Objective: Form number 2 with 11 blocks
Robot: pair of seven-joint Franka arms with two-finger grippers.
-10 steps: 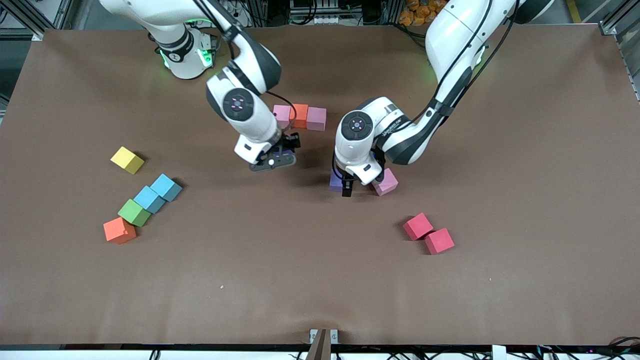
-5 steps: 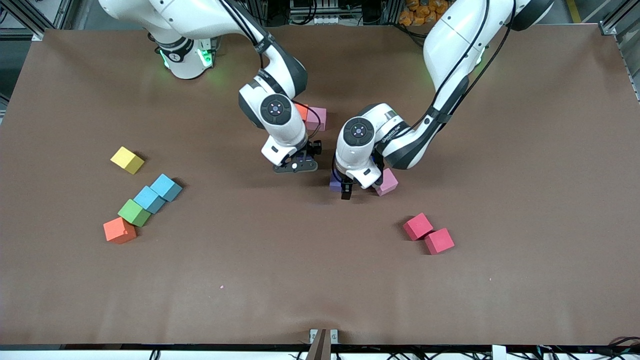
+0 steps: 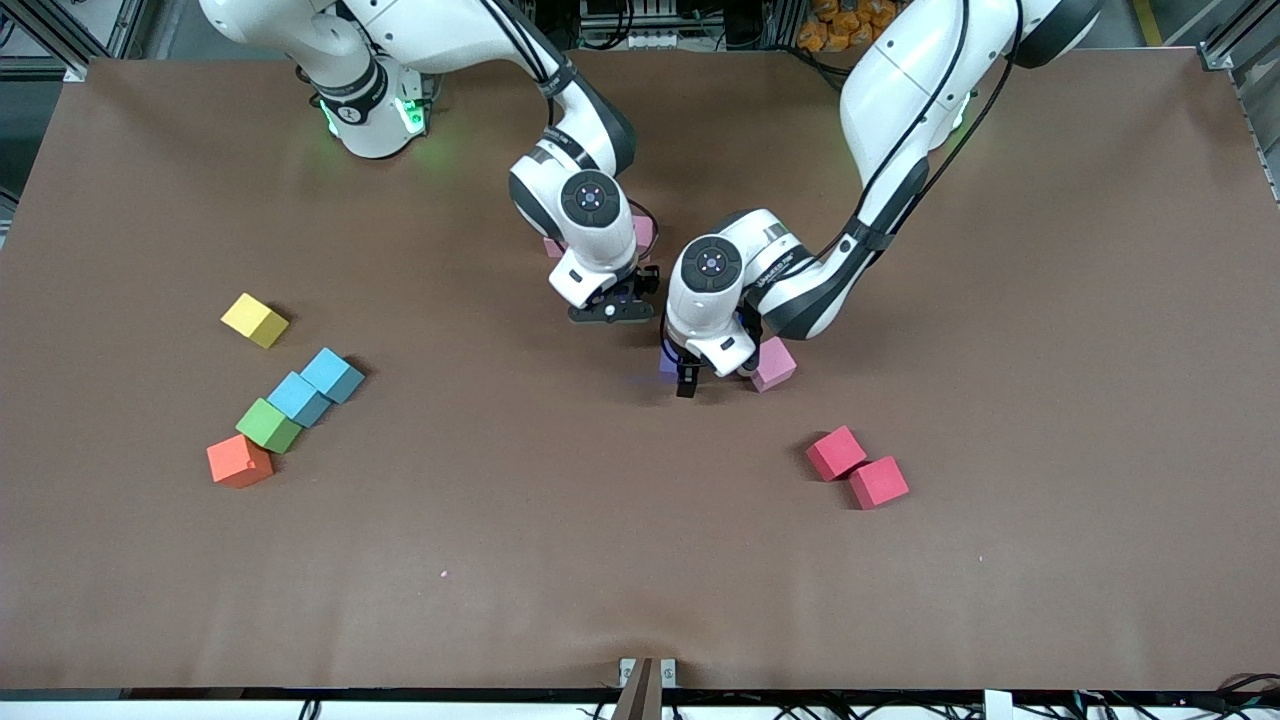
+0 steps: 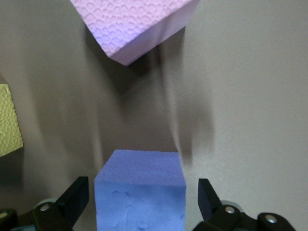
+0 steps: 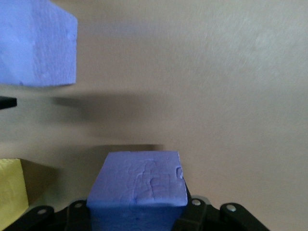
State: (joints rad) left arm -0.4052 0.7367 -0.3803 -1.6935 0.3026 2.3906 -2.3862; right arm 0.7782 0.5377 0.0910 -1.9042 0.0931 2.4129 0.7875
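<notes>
My right gripper (image 3: 610,305) is shut on a purple block (image 5: 137,185), low over the table just by the pink blocks (image 3: 645,232) that its arm mostly hides. My left gripper (image 3: 678,376) stands open around a second purple block (image 4: 139,192) resting on the table, with a gap at each finger. A pink block (image 3: 773,365) lies close beside it, toward the left arm's end. Toward the right arm's end sit a yellow block (image 3: 253,320), two light blue blocks (image 3: 332,374) and an orange block (image 3: 238,461). Two red blocks (image 3: 857,467) touch nearer the camera.
A green cube (image 3: 268,425) sits between the light blue blocks and the orange block. Both arms crowd the table's middle, their wrists nearly side by side. The brown table (image 3: 640,560) is bare toward the camera.
My right arm has swung toward the left arm's end with the purple block and now covers the pink and orange row. My left gripper has stayed around its purple block.
</notes>
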